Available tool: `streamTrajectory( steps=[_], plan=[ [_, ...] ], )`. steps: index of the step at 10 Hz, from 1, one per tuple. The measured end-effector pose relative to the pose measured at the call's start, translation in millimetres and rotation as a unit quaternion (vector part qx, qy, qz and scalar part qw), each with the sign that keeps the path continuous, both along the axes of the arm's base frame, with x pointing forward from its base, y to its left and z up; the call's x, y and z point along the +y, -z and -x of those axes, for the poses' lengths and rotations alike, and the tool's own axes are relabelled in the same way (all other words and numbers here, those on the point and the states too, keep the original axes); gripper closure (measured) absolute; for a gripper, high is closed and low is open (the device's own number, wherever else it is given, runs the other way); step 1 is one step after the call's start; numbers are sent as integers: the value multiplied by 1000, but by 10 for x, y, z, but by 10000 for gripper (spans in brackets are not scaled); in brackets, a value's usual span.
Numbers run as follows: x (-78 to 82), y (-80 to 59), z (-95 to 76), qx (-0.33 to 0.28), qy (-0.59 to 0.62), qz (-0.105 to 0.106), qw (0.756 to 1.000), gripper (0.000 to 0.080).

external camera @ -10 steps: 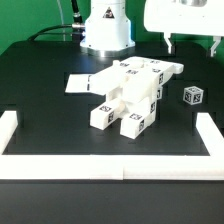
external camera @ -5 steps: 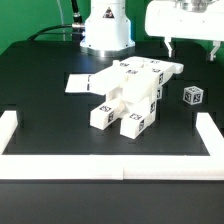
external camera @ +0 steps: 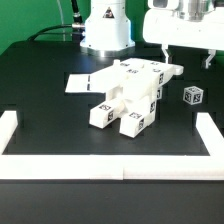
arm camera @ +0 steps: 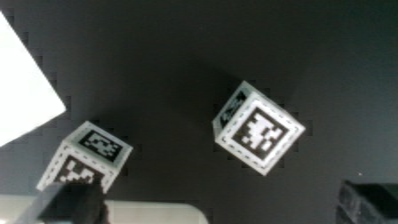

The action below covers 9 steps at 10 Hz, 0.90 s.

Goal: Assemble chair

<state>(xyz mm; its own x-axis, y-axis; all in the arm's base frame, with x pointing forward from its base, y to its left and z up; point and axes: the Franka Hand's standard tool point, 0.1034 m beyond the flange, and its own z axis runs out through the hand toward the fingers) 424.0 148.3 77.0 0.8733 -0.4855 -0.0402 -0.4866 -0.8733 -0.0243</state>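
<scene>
Quick headcount from my seat: one joined-up clump of chair parts (external camera: pixel 128 100) on the worktop (external camera: pixel 50 120), plus one loose tagged block (external camera: pixel 192 96). One marker board (external camera: pixel 82 82). Three white border rails (external camera: pixel 110 166) that I can see. One arm (external camera: pixel 105 28), one pincer (external camera: pixel 186 53), two fingers (external camera: pixel 164 45) on it. The wrist view only catches two tagged white pieces (arm camera: pixel 260 126).

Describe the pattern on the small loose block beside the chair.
The small block is white with black-and-white square tags; best in wrist view.
</scene>
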Motion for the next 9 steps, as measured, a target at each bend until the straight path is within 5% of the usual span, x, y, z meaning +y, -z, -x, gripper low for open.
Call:
streamTrajectory(
  steps=[9],
  plan=[
    [-26, -87, -63, -2, -16, -4, 1000, 150]
  ],
)
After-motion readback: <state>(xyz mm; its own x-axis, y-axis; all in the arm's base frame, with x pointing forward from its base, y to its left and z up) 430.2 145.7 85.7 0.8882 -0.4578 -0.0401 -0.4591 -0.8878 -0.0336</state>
